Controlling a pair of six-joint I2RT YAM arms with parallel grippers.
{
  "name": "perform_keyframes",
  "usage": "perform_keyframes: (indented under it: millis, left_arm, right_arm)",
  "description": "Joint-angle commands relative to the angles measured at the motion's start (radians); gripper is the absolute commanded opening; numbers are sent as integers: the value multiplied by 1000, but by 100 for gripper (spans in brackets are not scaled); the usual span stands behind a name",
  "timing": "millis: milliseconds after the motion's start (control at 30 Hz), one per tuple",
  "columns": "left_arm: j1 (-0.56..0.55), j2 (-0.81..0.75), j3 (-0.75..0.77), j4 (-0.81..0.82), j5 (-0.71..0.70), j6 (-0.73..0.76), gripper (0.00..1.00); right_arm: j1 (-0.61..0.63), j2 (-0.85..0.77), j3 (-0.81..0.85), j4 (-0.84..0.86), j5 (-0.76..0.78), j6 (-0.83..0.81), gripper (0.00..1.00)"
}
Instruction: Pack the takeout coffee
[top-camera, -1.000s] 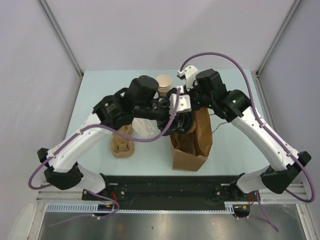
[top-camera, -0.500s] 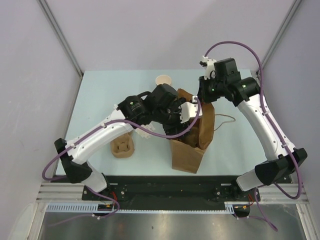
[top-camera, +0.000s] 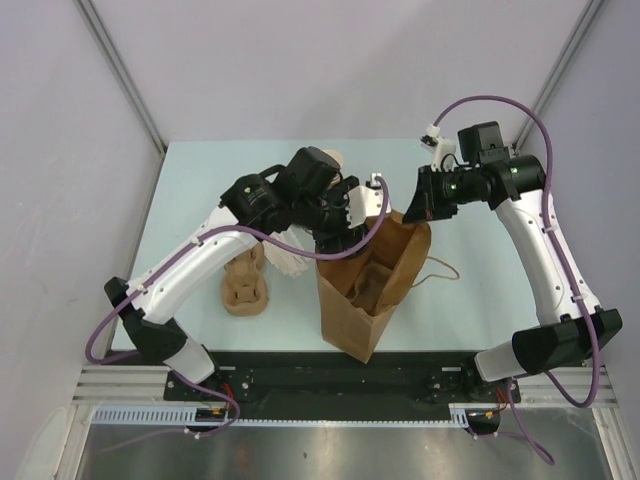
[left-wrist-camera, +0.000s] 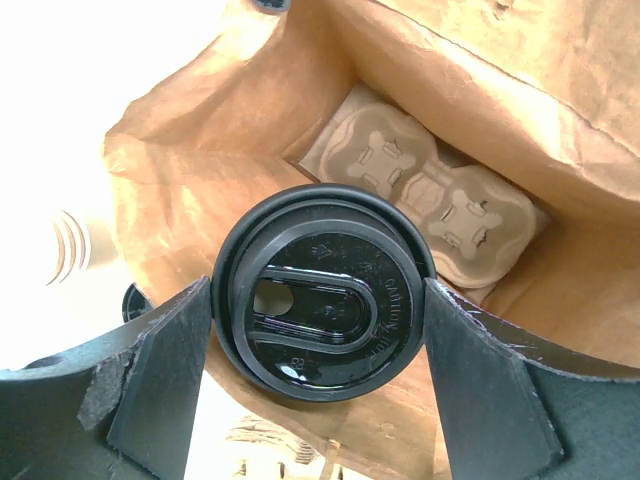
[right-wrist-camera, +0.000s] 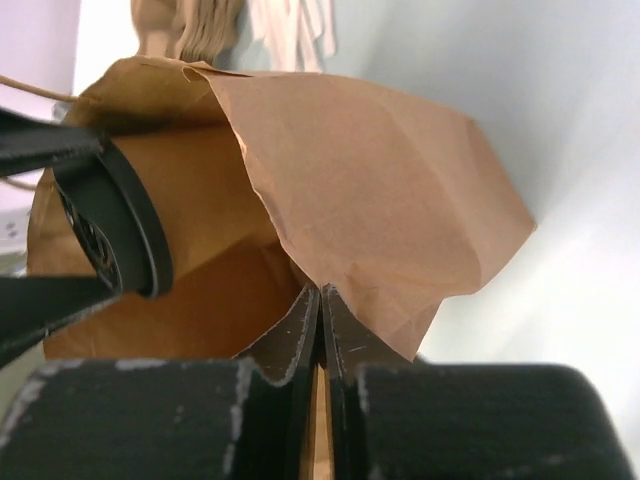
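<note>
Pale blue table (top-camera: 200, 180), enclosed by plain grey walls (top-camera: 330, 60); aluminium posts (top-camera: 120, 70) rise at ten and two o'clock.

Left arm stretches across to the paper bag (top-camera: 352, 315). Left gripper (top-camera: 340, 232) hangs over the bag's open mouth, jaws wide around a coffee cup (left-wrist-camera: 320, 315). Right arm bends in from the bag's far-right side, right gripper (right-wrist-camera: 320, 318) pinched closed on the bag's rim.

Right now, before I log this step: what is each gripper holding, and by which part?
The left gripper holds a lidded coffee cup by its sides; the right gripper pinches the top edge of the paper bag.
</note>
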Motion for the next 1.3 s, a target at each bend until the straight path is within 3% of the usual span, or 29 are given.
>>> perform_keyframes:
  millis: [0,67,167,200,267,533,733,900,1000,1100,1133,1167,1267]
  left_arm:
    - [3,-4,64,-38,44,66,34]
    - [3,0,71,-57,73,69,34]
    - [0,-4,61,-64,122,64,33]
    - [-3,-4,54,-64,133,63,33]
    - [-19,-7,48,-66,140,60,33]
    - [-42,-6,18,-64,143,41,32]
    - [-42,-6,19,-84,168,38,32]
    - [-40,-13,2,-94,179,34,31]
    - [-25,-6,-1,-109,180,32,31]
    - [1,2,6,-113,173,23,30]
    - [6,1,11,-114,170,26,30]
    - [16,2,14,-120,168,26,30]
    - [42,10,37,-129,163,34,30]
  right_arm:
    - [-47,-14,50,-177,-134,-58,13]
    - [-73,-13,70,-211,-122,-85,21]
    - [-87,1,107,-165,-85,-105,40]
    - [-85,10,121,-147,-82,-107,53]
    - [-81,51,186,-101,-69,-133,62]
    - [62,225,414,-41,50,-335,82]
    - [145,282,412,13,61,-551,84]
    - [152,331,422,-16,-37,-710,75]
    - [155,341,420,-34,-46,-797,51]
    - [140,348,446,-37,-39,-770,21]
    - [129,348,449,-37,-22,-753,5]
    - [123,348,455,-36,-13,-710,0]
    - [76,340,464,-28,12,-589,0]
